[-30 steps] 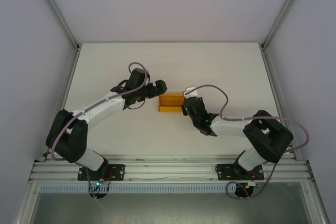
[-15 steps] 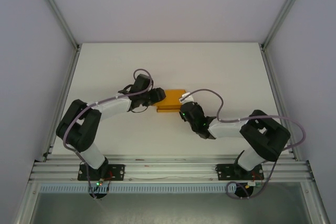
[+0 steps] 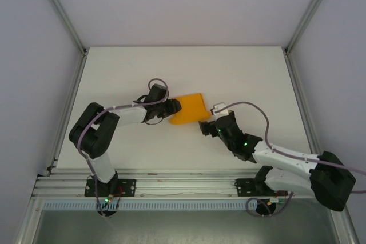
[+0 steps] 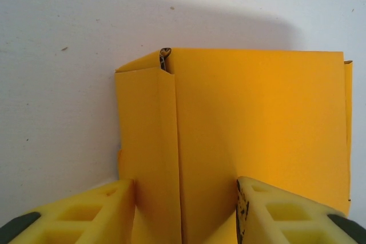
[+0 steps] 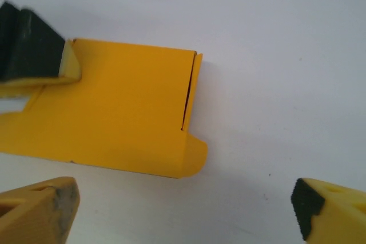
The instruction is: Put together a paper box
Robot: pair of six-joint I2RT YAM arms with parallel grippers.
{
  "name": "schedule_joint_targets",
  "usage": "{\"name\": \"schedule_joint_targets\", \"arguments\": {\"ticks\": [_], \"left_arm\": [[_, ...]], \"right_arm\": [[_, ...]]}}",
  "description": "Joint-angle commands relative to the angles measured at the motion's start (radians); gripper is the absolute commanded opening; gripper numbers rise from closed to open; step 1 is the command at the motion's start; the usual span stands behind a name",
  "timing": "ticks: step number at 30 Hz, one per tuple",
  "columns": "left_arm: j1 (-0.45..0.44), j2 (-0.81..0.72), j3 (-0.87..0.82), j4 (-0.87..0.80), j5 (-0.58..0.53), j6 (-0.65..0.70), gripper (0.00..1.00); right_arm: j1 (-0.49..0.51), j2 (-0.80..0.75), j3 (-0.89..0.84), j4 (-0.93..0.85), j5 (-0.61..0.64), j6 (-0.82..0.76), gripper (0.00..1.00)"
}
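Plain orange-yellow paper box [image 3: 190,108], yellow-and-black fingers [image 4: 86,215], white table [image 3: 240,72]

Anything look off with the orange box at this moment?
The paper box sits skewed in the left gripper, but standing up as a box rather than flattened; its corner seam gapes slightly.
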Motion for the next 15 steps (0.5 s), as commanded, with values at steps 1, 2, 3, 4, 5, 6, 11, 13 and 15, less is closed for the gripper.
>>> {"name": "schedule_joint_targets", "arguments": {"ticks": [1, 2, 3, 4, 5, 6, 11, 13, 15], "left_arm": [[0.005, 0.059, -0.011, -0.028, -0.005, 0.03, 0.42], [0.007, 0.064, -0.014, -0.012, 0.008, 0.033, 0.39], [0.011, 0.068, -0.018, -0.001, 0.024, 0.034, 0.37], [0.016, 0.072, -0.022, 0.016, 0.049, 0.035, 0.34], [0.024, 0.076, -0.031, 0.038, 0.08, 0.033, 0.31], [0.032, 0.079, -0.038, 0.056, 0.102, 0.027, 0.28], [0.08, 0.087, -0.093, 0.149, 0.202, 0.006, 0.24], [0.088, 0.091, -0.107, 0.169, 0.217, 0.008, 0.22], [0.095, 0.095, -0.119, 0.195, 0.236, 0.007, 0.21]], "right_arm": [[-0.066, -0.021, 0.026, -0.057, -0.103, 0.109, 1.0], [-0.096, -0.012, 0.043, -0.069, -0.139, 0.137, 1.0], [-0.12, -0.002, 0.061, -0.083, -0.144, 0.17, 1.0], [-0.146, 0.009, 0.08, -0.096, -0.165, 0.192, 1.0], [-0.181, 0.025, 0.102, -0.115, -0.209, 0.21, 1.0], [-0.214, 0.04, 0.127, -0.132, -0.248, 0.221, 1.0], [-0.354, 0.14, 0.236, -0.186, -0.449, 0.275, 1.0], [-0.398, 0.194, 0.268, -0.2, -0.503, 0.31, 1.0], [-0.434, 0.253, 0.292, -0.198, -0.567, 0.345, 1.0]]}}
